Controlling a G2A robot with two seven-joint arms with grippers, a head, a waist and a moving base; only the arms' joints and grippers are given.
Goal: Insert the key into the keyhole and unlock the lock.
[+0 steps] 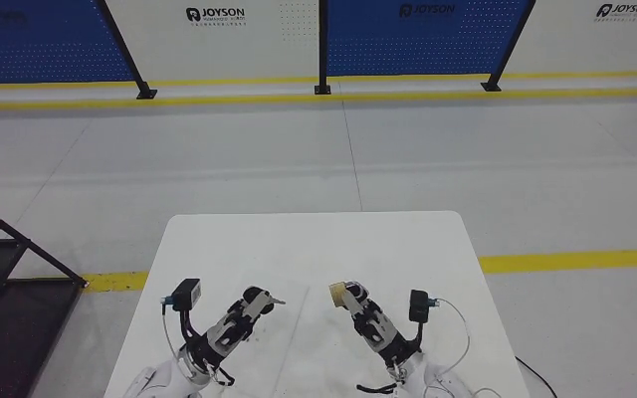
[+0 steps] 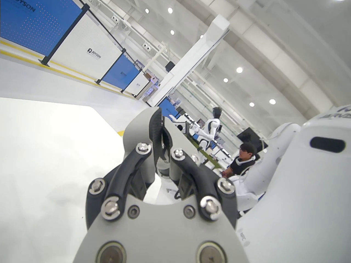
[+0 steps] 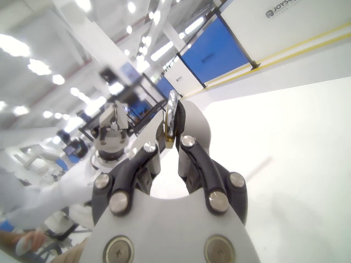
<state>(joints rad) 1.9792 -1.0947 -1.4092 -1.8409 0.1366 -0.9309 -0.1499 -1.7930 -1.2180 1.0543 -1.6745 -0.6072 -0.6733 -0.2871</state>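
Jaws of the left gripper [image 2: 159,124] are pressed together. From above, a thin grey piece sticks out of them toward the right, and I take it to be the key [image 1: 278,299]. The right gripper [image 3: 173,127] is closed on the brass lock [image 3: 170,110], which it holds by its flat sides. Both are held over the near part of the table [image 1: 318,239], the key on the left and the lock on the right, with a clear gap between them.

The key is thin, so it could turn or slip between the pads when its tip meets the lock. If the tip is not in line with the keyhole, the push could also twist the lock in its grip.

I cannot find the keyhole in any view. In the left wrist view the pads hide the key, so its direction is hard to judge.
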